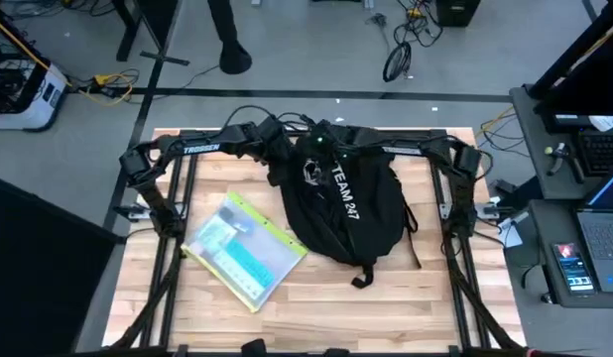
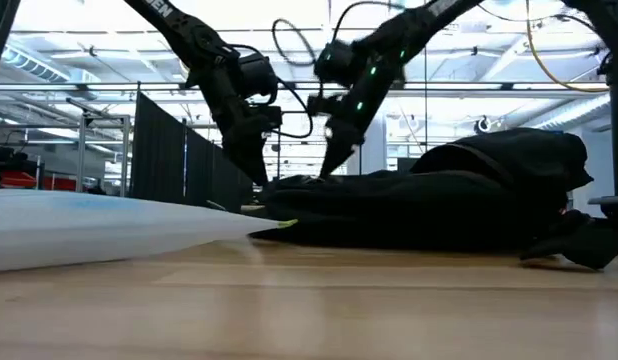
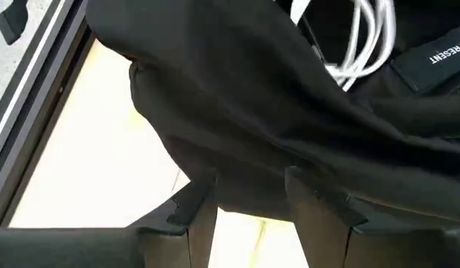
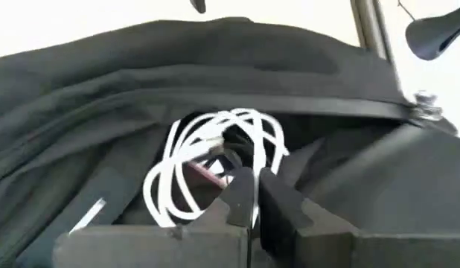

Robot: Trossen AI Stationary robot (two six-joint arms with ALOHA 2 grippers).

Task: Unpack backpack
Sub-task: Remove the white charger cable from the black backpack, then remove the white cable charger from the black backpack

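The black backpack (image 1: 341, 203) with white "TEAM 247" lettering lies flat at the middle of the table, its open top toward the far edge. Both arms reach over that top. My left gripper (image 3: 248, 197) is at the opening's left rim, open over black fabric. My right gripper (image 4: 252, 190) points down into the opening, shut at a coil of white cable (image 4: 215, 145) that lies inside the backpack. In the low view the left gripper (image 2: 257, 172) and the right gripper (image 2: 324, 168) both point down onto the backpack's far end (image 2: 319, 185). My left gripper has nothing between its two parted fingers; the backpack's fabric (image 3: 252, 179) at the opening's rim lies beyond their tips. The fingers slant down from the table's far left. The backpack rests on the table. My right gripper is shut at the near side of the cable coil (image 4: 230, 160), coming from above and slanting down. Its own fingertips hide the strand they meet. The coil still lies inside the backpack.
A clear zip pouch (image 1: 245, 248) with blue and green contents lies on the table left of the backpack. Black frame rails (image 1: 168, 258) run along both table sides. A desk with a laptop (image 1: 604, 198) stands beyond the right edge. Bare wood (image 1: 386, 307) shows near the front.
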